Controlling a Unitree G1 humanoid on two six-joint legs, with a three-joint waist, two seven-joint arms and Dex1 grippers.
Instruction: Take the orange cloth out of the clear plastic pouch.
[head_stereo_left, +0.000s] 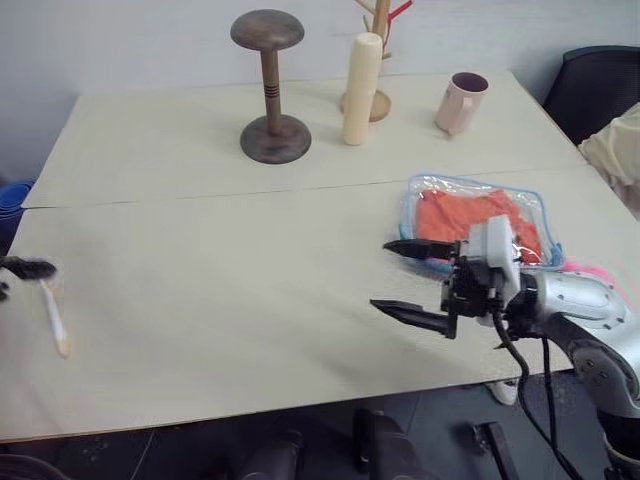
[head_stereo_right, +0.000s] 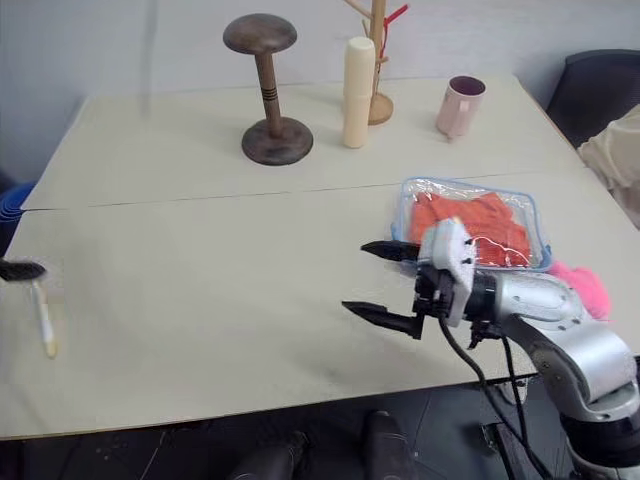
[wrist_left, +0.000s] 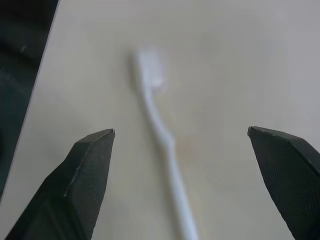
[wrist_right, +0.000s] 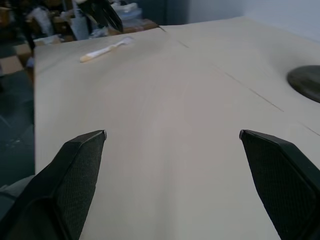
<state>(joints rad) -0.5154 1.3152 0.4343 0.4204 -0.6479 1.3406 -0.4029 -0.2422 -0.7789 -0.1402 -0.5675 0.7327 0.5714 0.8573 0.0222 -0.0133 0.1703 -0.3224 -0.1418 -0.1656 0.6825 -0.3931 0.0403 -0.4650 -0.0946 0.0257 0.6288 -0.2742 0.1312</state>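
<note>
Clear plastic pouch lies flat at the table's right side, orange cloth inside it, long axis running left-right. Right gripper hangs just in front of the pouch's near-left corner, jaws spread wide and empty, pointing left, away from the pouch. Left gripper is well apart at the far left edge, wide open, empty, over a toothbrush. Right arm is clearly nearer; it likely needs to turn back toward the pouch.

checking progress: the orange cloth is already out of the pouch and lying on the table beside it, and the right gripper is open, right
Not quite: in the left eye view the orange cloth is inside the clear plastic pouch, not beside it. The right gripper is open, as you said.
</note>
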